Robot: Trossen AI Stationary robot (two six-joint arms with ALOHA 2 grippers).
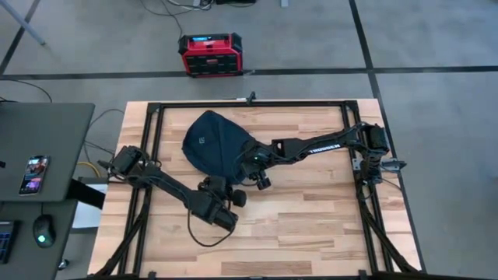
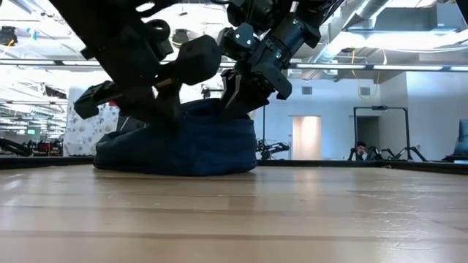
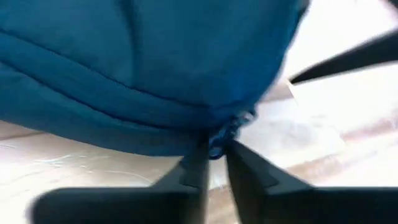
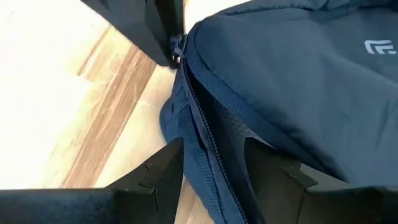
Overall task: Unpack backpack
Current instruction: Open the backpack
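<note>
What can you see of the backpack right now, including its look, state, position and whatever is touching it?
The backpack is soft dark navy-teal fabric, rounded, with a small pale logo on its front. It lies slumped on the wooden table, toward the far middle. Its zipper looks partly open along the visible edge. The left end effector is pinched on a small zipper pull at the near edge. The right end effector is open, straddling the zippered seam.
</note>
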